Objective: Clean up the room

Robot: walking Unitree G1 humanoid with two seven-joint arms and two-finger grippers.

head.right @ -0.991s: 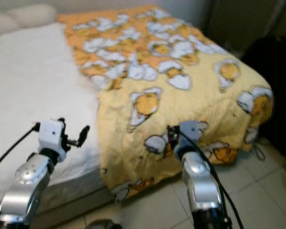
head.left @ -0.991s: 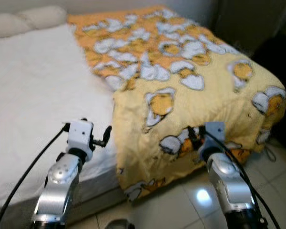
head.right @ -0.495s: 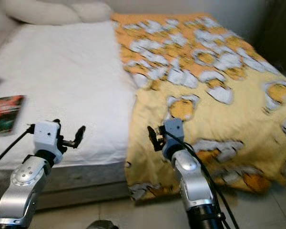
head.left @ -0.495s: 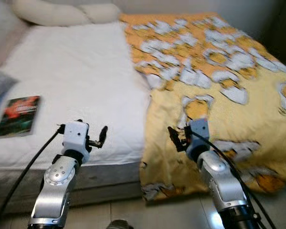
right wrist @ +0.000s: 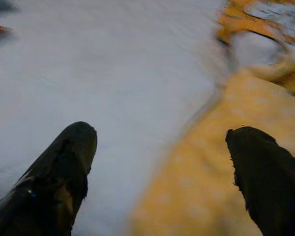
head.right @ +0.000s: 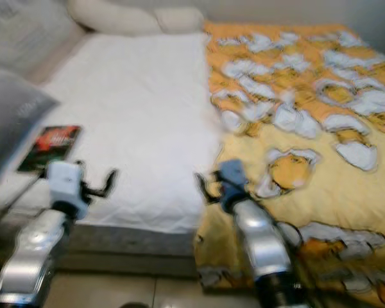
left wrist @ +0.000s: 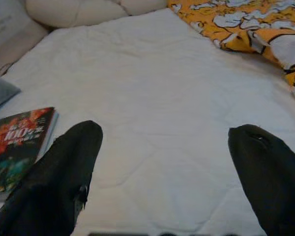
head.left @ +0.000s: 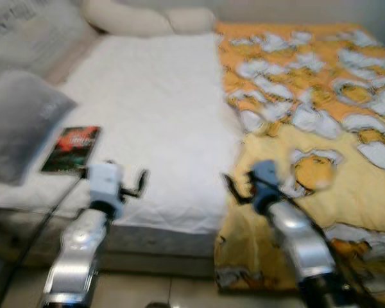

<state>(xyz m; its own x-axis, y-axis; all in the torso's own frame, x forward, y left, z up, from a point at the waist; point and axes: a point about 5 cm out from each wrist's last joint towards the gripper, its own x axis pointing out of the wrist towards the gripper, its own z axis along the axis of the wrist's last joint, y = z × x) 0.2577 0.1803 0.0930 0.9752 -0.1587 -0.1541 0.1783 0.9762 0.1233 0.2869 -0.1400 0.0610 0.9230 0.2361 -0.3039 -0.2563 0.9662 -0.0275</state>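
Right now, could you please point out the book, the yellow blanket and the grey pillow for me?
book (left wrist: 17, 142), left wrist view, middle of its red cover.
yellow blanket (head.left: 346, 160), left eye view, its top near the bed's edge.
grey pillow (head.left: 19, 125), left eye view, its middle.

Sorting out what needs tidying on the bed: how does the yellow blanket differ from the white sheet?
The yellow blanket is patterned with white and orange cartoon shapes; the white sheet is plain. The blanket is rumpled and hangs over the bed's foot; the sheet lies flat. The sheet has a book on it; the blanket carries nothing. Both lie on the same bed.
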